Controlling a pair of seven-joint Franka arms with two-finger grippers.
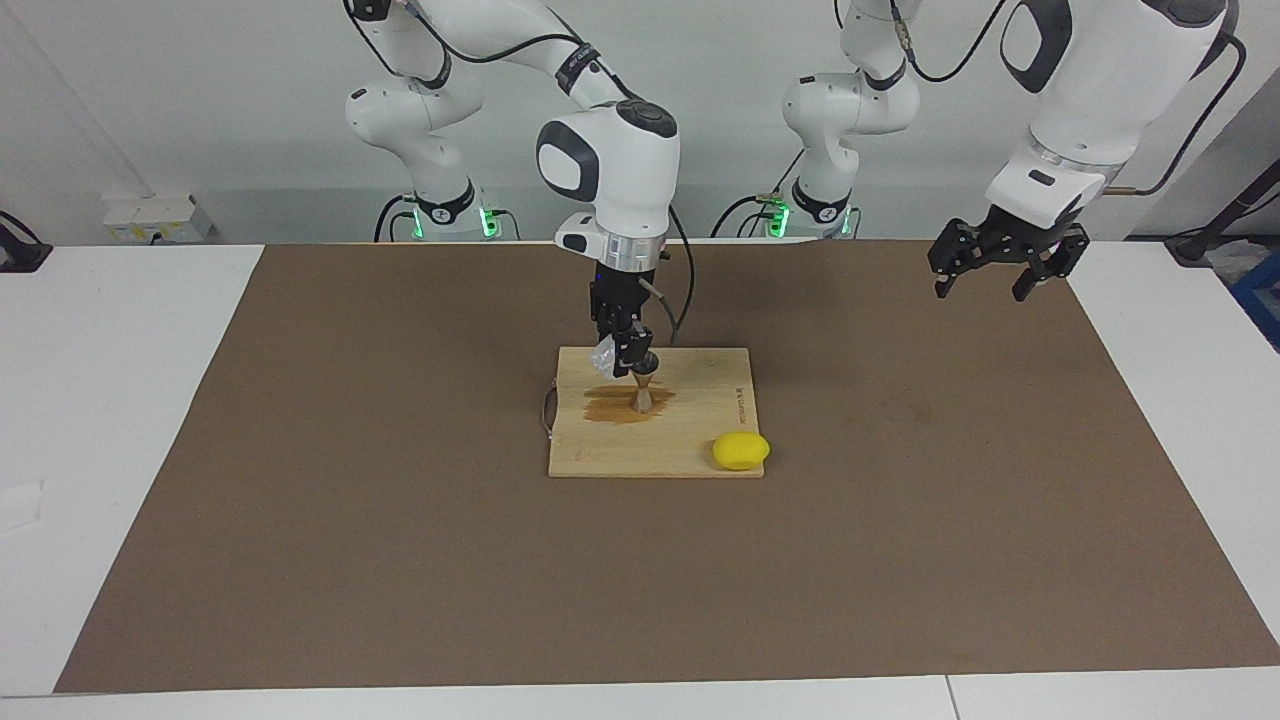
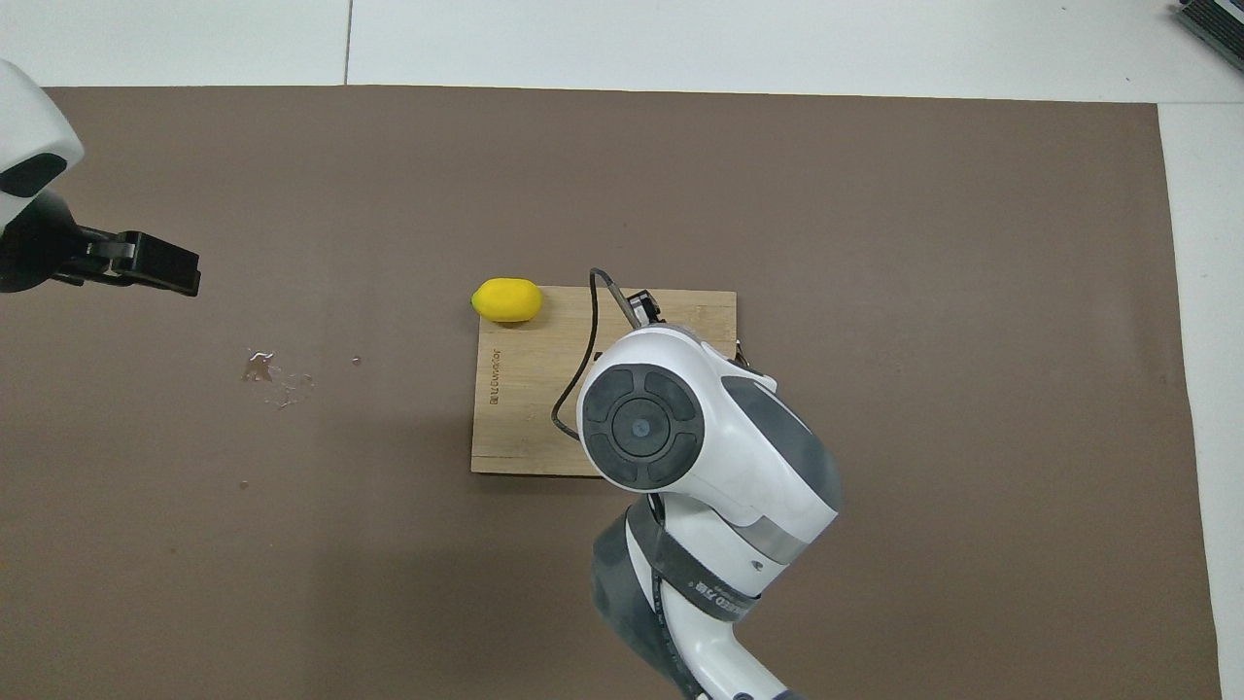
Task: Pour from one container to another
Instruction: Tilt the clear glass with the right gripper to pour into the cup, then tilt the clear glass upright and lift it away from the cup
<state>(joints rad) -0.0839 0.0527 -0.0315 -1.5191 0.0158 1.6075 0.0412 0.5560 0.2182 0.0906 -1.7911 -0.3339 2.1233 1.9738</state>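
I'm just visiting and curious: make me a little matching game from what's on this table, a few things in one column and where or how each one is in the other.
Things:
1. lemon
2. metal jigger
3. clear cup
4. left gripper

Places or states:
A. held tilted in the right gripper above the jigger
B. open and empty, up over the mat at its own end of the table
C. upright on the wooden board, in a wet stain
D. at the board's corner, almost wholly on it

Pairs: 1-D, 2-C, 3-A, 4-B
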